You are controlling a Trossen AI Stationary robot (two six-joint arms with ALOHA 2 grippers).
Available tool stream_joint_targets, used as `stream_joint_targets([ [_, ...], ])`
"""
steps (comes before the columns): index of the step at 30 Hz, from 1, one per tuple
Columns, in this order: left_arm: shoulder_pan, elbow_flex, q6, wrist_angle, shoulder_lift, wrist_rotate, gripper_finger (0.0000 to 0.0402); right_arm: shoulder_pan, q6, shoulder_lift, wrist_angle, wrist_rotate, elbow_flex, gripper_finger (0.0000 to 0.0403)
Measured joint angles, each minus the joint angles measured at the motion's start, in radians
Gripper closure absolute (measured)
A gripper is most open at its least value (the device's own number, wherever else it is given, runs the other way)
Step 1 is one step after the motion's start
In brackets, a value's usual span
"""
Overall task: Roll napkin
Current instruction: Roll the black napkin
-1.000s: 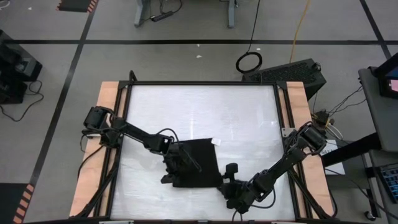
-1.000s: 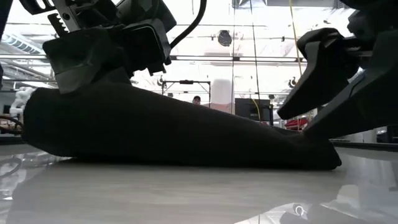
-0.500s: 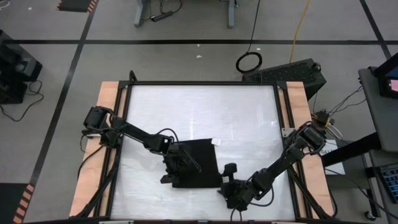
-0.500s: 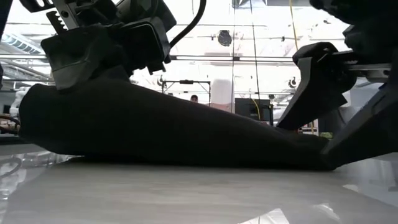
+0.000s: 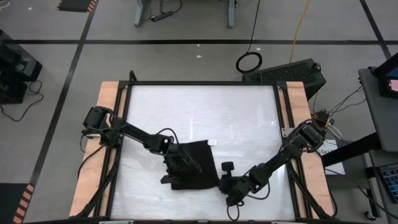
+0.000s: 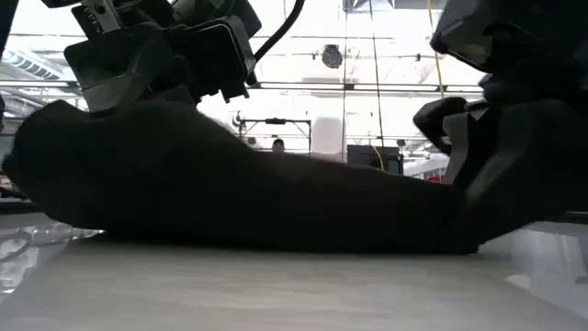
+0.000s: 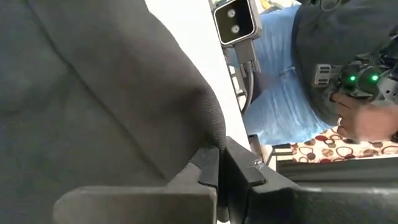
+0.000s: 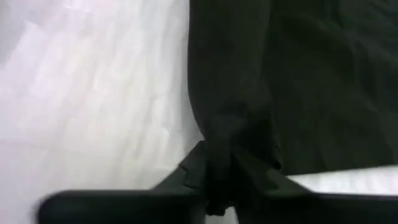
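1. Currently the napkin [image 5: 196,165], a plain black soft cloth folded to a rough square with a small white tag [image 5: 212,141] at its far edge, lies on the glossy white table [image 5: 205,112], in the near half, slightly left of centre.
2. Left gripper [image 5: 176,169] sits on the napkin's left side, fingers clenched on a pinch of the fabric; the left wrist view shows cloth squeezed between the two dark pads [image 7: 208,168].
3. Right gripper [image 5: 224,185] is at the napkin's near right corner, fingers closed on a fold of cloth, seen bunched between them in the right wrist view [image 8: 214,168].
4. Low view: the napkin [image 6: 230,193] is lifted on the left gripper's side [image 6: 165,55] and slopes down to the table on the right gripper's side [image 6: 478,184].
5. Left wrist view also catches a person in blue jeans [image 7: 280,81] beyond the table edge.
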Motion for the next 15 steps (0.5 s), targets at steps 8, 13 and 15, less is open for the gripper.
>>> stream_joint_targets([
  [8,-0.047,0.000,0.000,-0.056,0.000,-0.007,0.0395,-0.029,0.127,-0.012,0.040,-0.260,0.003,0.0384],
  [13,-0.098,0.004,-0.006,-0.068,0.000,-0.034,0.0395,-0.052,0.212,-0.044,0.102,-0.450,0.003,0.0394],
  [15,-0.115,0.003,-0.007,-0.072,0.000,-0.042,0.0395,-0.072,0.258,-0.056,0.146,-0.531,0.003,0.0394],
])
